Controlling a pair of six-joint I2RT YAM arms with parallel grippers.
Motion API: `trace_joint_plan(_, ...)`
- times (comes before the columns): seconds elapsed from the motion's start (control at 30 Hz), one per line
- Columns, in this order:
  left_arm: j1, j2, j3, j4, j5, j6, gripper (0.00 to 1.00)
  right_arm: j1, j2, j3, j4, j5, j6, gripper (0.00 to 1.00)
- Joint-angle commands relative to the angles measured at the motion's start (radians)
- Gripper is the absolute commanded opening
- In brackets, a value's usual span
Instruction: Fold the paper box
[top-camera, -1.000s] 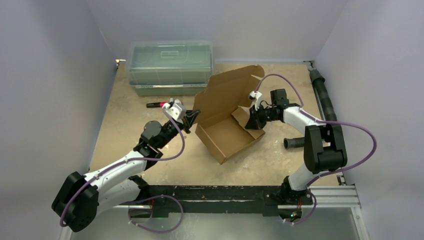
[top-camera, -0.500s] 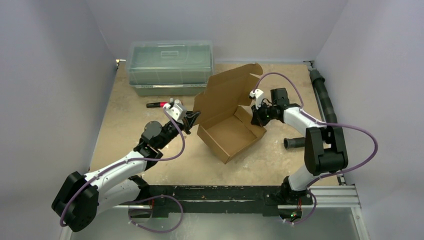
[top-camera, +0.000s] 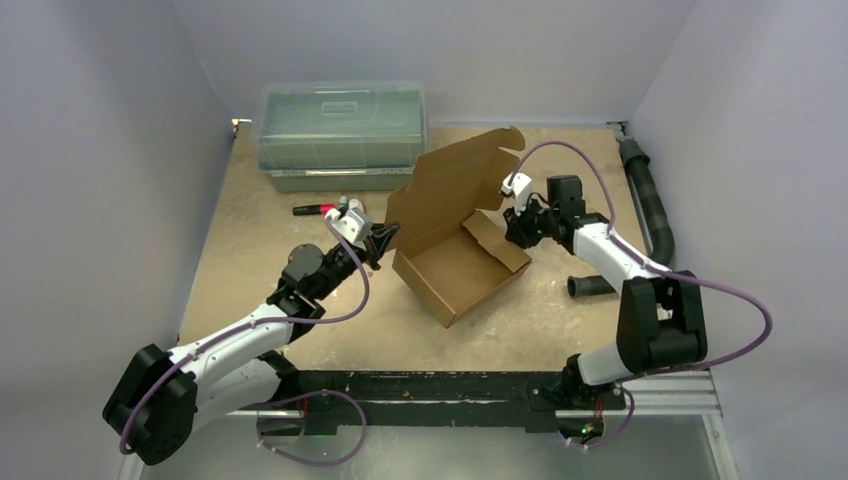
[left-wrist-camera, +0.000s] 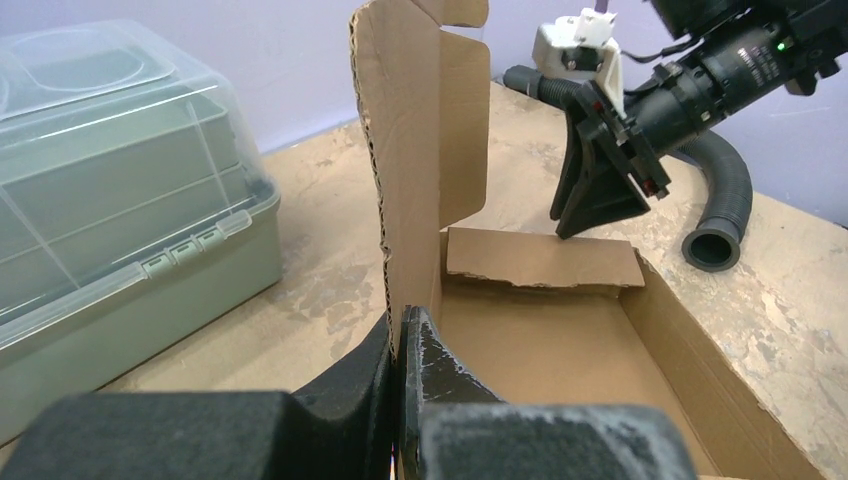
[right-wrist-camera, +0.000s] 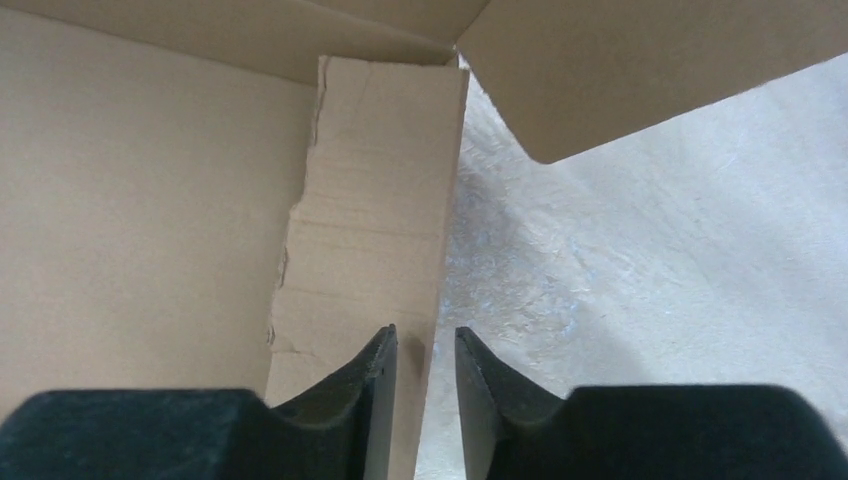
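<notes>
Right arm: a second ago my right gripper (right-wrist-camera: 425, 335) was down inside the box (top-camera: 455, 265). Now it has backed up and out to the end flap, and my elbow has swung wide.
Box: it has settled a touch. It is open-topped on the table (top-camera: 560, 330), just in front of the bin (top-camera: 340, 125) and off its right end.
Lid: the lid (top-camera: 455, 185) stands up at the back, tilted away, with its left edge near the bin's right front corner.
Left gripper: my left gripper (left-wrist-camera: 402, 320) sits in front of the bin's right end, at the box's left corner. The fingers are pressed together and the raw cardboard edge runs down to where they meet. I can't tell if any of it is nipped between them.
Right gripper: it is well to the right of the bin, over the box's far end. The fingers are parted by a narrow gap and nothing is clamped.
End flap: the end flap (left-wrist-camera: 545, 262) slopes inward over the box, creased and ragged along one side. My right fingertips are just at its top edge, and I can't tell whether they touch it.
Pen: a red-tipped pen (top-camera: 312, 209) lies just in front of the bin.
</notes>
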Motion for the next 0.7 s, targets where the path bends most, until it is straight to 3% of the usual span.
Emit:
trace_joint_plan(0.0, -0.003, -0.013, -0.009, 0.050, 0.006, -0.016, 0.00, 0.003, 0.065, 0.002, 0.002, -0.008, 0.021, 0.36)
trace_joint_plan(0.2, -0.003, -0.033, -0.021, 0.050, -0.002, -0.020, 0.00, 0.002, 0.117, 0.013, -0.008, -0.047, 0.040, 0.53)
trace_joint_plan(0.37, -0.003, -0.034, -0.047, 0.083, -0.009, -0.039, 0.00, 0.003, 0.158, 0.019, -0.001, -0.059, 0.064, 0.52)
trace_joint_plan(0.47, -0.003, -0.034, -0.061, 0.109, -0.014, -0.054, 0.00, 0.005, 0.166, 0.016, 0.015, -0.056, 0.074, 0.41)
trace_joint_plan(0.6, -0.003, -0.028, -0.065, 0.131, -0.019, -0.079, 0.00, 0.016, 0.148, 0.013, 0.037, -0.049, 0.078, 0.06)
trace_joint_plan(0.67, -0.004, -0.029, -0.061, 0.132, -0.032, -0.102, 0.00, 0.016, 0.094, -0.009, 0.073, -0.035, 0.089, 0.00)
